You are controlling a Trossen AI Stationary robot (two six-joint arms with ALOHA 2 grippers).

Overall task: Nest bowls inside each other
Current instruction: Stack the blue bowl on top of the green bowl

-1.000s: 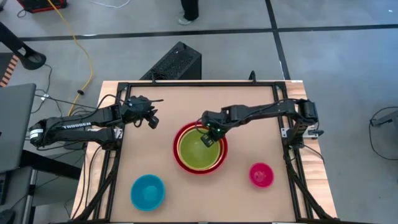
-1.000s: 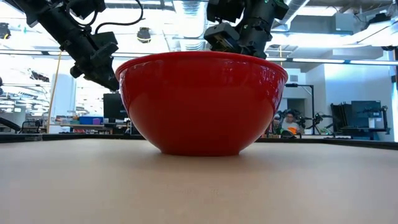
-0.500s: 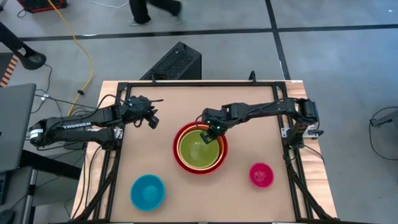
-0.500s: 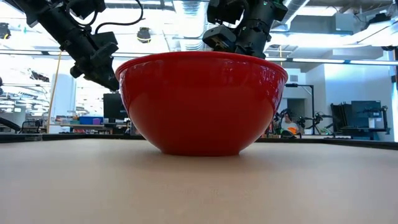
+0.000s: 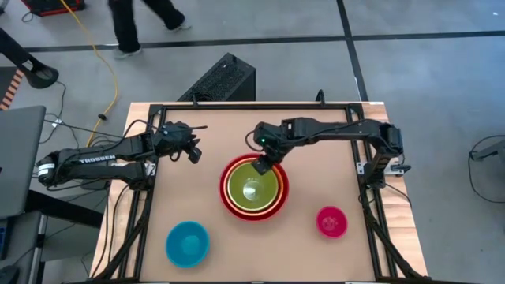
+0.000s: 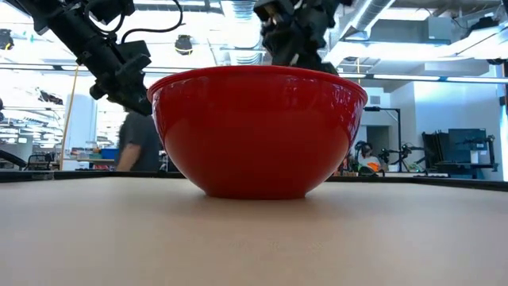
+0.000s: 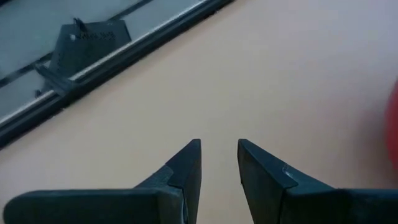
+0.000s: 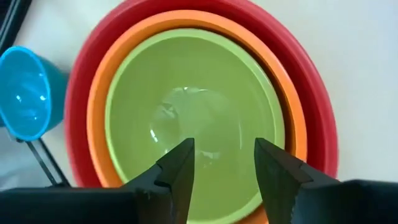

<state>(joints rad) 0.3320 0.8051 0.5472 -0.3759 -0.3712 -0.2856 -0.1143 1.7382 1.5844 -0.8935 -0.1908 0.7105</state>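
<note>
At the table's middle stands the red bowl point(image 5: 253, 188), with the orange bowl point(image 8: 98, 99) inside it and the green bowl point(image 8: 186, 112) inside that. My right gripper point(image 5: 263, 164) hangs open above the far rim of this stack, touching nothing. The blue bowl point(image 5: 187, 242) sits near the front left, the pink bowl point(image 5: 331, 222) near the front right. My left gripper point(image 5: 192, 151) waits open over the table's far left, nothing between its fingers point(image 7: 219, 163).
A black frame point(image 5: 252, 106) runs along the table's far and side edges. Bare tabletop point(image 5: 260, 244) lies between the blue and pink bowls. A person point(image 5: 134, 24) walks on the floor beyond the table.
My right gripper has opened and let go of the green bowl, which now rests in the orange bowl. It has then risen out of the stack and drawn back toward the table's far edge.
</note>
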